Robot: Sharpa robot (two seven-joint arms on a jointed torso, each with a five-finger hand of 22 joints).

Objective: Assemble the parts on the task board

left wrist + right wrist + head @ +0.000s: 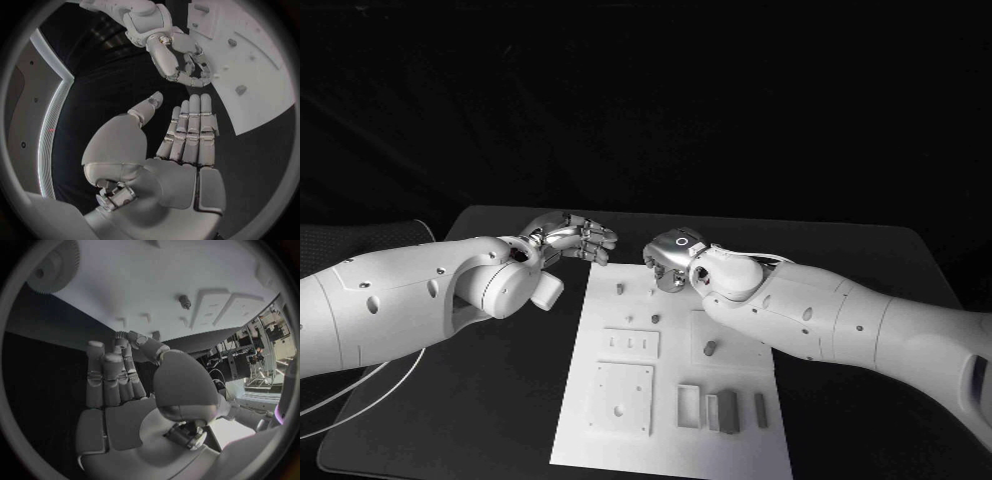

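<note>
Left arm: we are seeing it reaching in across the tabletop (488, 400), its left robot hand (571, 238) hanging just off the far left corner of the task board (625, 420).
Left robot hand: its fingers (190, 127) are lying straight and side by side with the thumb apart, so it is standing open and gripping nothing.
Task board: it is lying in the middle of the tabletop, long side running away from us.
Parts: several small parts (727, 410) are sitting near the board's near right end, and a few pegs are standing further up; we are not making out their exact shapes.
Right arm: it is crossing over the board's right side and covering part of it.
Right robot hand (671, 258): it is hovering over the board's far edge with fingers curling in loosely; we are seeing a small ribbed gear in it, though whether the fingertips are touching the board is unclear.
</note>
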